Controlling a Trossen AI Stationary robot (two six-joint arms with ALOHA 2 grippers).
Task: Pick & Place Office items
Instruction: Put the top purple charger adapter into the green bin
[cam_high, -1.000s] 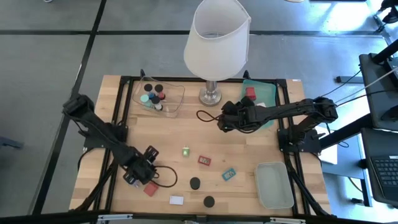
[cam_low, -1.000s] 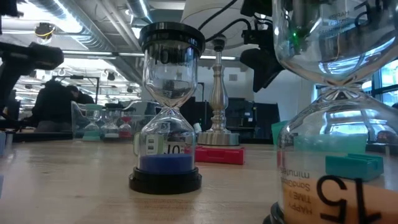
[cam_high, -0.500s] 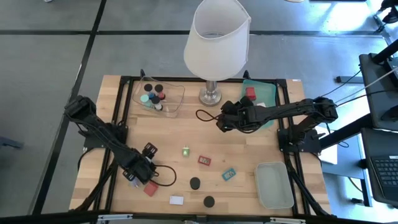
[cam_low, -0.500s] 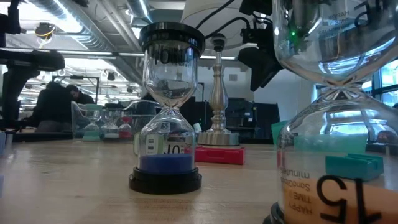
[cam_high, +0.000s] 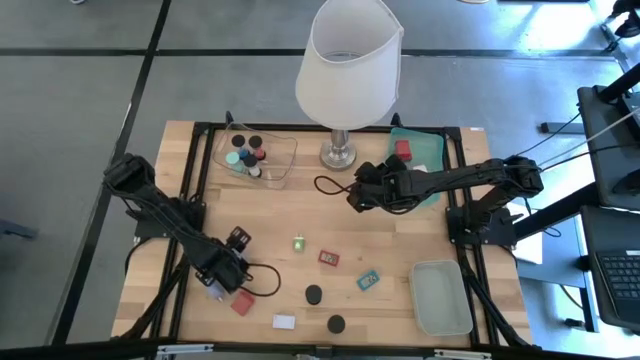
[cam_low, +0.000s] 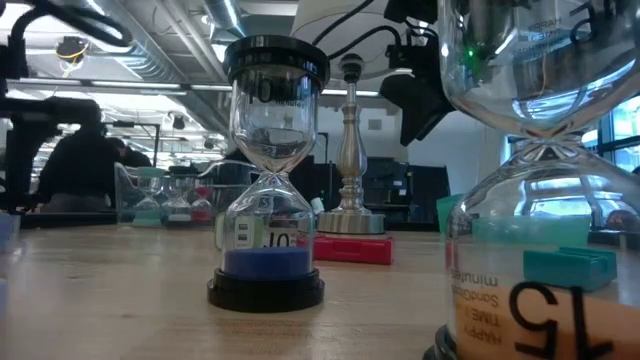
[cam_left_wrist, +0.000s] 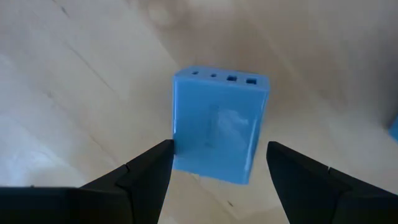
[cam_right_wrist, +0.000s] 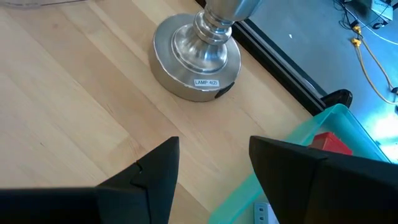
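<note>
The left end effector (cam_high: 218, 283) has slid toward twelve o'clock; its fingers are now parted astride a blue block (cam_left_wrist: 219, 124) on the table (cam_high: 390, 240), not gripping, ready to pinch. The right end effector (cam_high: 357, 193), parted and empty, waits beside the lamp (cam_high: 348, 70).

A robotics lab: exposed ceiling ducts (cam_low: 150, 45) (workstations behind)

Left gripper (cam_left_wrist: 214, 165) low over bare wood, fingers spread; blue block (cam_left_wrist: 217, 124) sits in the gap, clear on both sides. Red block (cam_high: 241, 303) just beside. Right gripper (cam_right_wrist: 211, 165) open over bare wood; lamp base (cam_right_wrist: 198, 60) ahead, teal tray (cam_right_wrist: 323, 124) beside.
</note>
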